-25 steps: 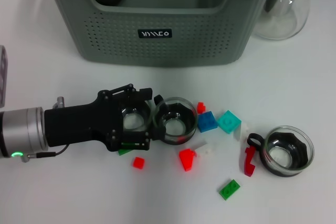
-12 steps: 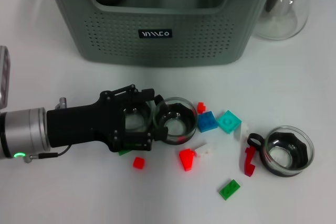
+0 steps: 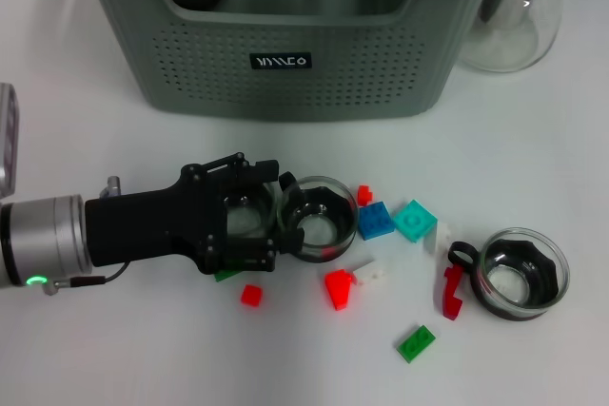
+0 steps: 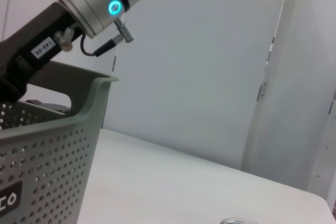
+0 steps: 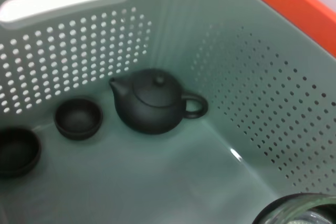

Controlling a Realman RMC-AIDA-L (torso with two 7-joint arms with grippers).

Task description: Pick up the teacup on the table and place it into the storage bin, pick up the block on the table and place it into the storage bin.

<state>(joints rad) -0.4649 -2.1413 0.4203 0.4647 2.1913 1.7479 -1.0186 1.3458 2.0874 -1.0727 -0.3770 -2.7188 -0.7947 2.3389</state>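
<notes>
Left hand (image 3: 249, 223) open above glass teacup (image 3: 244, 214) on bench (image 3: 533, 130), not lifted; bin (image 3: 285, 54) behind, well apart; blocks (image 3: 376, 221) still scattered; right hand's state unclear.

The left gripper (image 3: 249, 219) is held above the white table (image 3: 533, 140), with its black fingers over a small glass teacup (image 3: 244, 213). A second glass cup (image 3: 319, 218) sits just beside it, and a third glass cup (image 3: 520, 273) sits well apart to the right. Little blocks in red, blue, teal, white and green lie between them, and the grey-green storage bin (image 3: 295, 54) stands behind.
</notes>
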